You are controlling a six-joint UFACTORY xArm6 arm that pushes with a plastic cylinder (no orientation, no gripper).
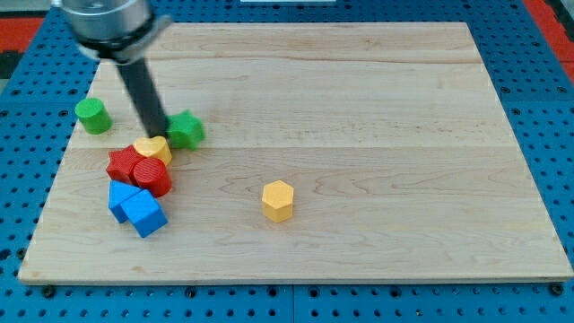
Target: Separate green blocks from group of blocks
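Observation:
A green cylinder (pixel 92 116) stands alone near the board's left edge. A green star-like block (pixel 186 130) sits just right of my tip (pixel 160 135), which rests between it and a yellow block (pixel 153 149). The yellow block tops a cluster at the left: a red star-like block (pixel 122 165), a red cylinder (pixel 151 176), and two blue blocks, one a triangular block (pixel 119 198) and one a cube (pixel 145 213). The green star-like block is close to the yellow block; whether they touch I cannot tell.
A yellow hexagonal block (pixel 278 200) stands alone near the board's middle bottom. The wooden board (pixel 377 108) lies on a blue perforated table (pixel 18 161). The arm's grey body (pixel 108 22) hangs over the top left corner.

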